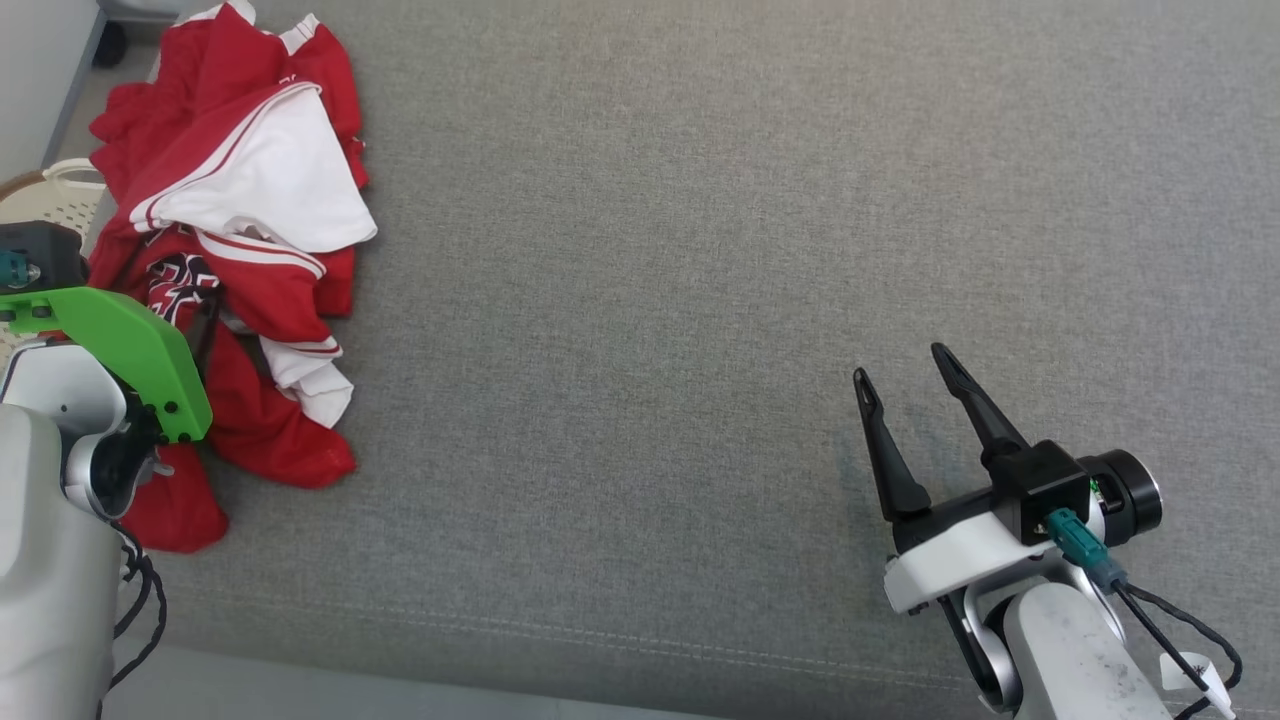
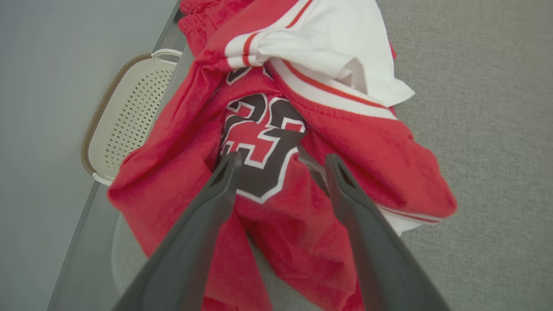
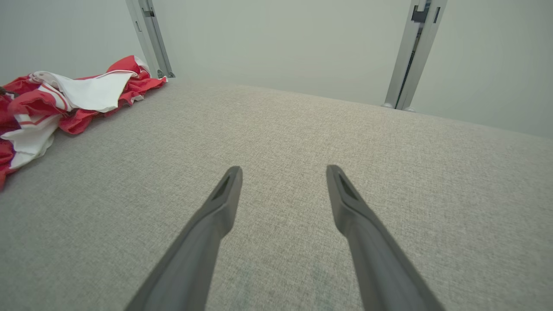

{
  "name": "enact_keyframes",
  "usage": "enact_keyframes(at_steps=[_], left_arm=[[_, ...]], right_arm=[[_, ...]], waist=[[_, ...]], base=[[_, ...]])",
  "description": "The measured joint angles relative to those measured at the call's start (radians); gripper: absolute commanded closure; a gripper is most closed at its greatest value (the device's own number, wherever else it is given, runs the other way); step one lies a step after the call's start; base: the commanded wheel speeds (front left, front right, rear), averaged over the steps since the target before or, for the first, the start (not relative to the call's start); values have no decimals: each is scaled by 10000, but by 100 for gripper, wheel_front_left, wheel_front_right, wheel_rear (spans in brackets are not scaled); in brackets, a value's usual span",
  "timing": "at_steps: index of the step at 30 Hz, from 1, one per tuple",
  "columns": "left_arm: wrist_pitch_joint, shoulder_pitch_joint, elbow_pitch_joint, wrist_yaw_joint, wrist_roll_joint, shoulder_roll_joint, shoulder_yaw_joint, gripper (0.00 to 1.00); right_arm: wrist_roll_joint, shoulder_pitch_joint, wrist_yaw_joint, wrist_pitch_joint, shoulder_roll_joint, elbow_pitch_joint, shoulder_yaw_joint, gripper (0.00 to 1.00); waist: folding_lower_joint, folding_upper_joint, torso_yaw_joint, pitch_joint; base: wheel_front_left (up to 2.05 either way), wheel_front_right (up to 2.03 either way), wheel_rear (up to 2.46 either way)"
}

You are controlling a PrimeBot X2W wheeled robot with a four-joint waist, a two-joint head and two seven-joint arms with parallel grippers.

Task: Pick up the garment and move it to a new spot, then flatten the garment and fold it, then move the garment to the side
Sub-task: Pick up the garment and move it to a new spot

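Garment [image 1: 240, 250] lay crumpled in a heap at the left edge of the surface [image 1: 700, 250], with a basket [image 2: 125, 121] just beyond that edge. Progress looked like zero: not lifted, not relocated, not flattened, not folded. Left tool [image 2: 281, 162] hung over the heap with jaws spread wide and nothing gripped; couldn't tell whether the tips touched cloth. Right tool [image 1: 900, 362] sat near-right over bare surface, well apart from the garment, also spread and empty. Everything was left: pick, move, flatten, fold, shift aside.
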Motion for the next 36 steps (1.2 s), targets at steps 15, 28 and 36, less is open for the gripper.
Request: enact_keyframes(at_steps=[15,28,36], left_arm=[[-892,-262,763,311,224,384,-25,100],[-2360,-895,209,142,1057,744,-721,100],[-2608,-1389,-1189,-17,1766,869,-1657,100]], right_arm=[[-171,-545,0,27,0,-92,-31,0],[-4,-571,0,2,-2,92,-88,0],[272,-404,0,-2,0,123,-121,0]], waist=[[0,0,-300,1088],[-1,0,-277,490],[-1,0,-401,-142]], base=[[0,0,0],[0,0,0],[0,0,0]])
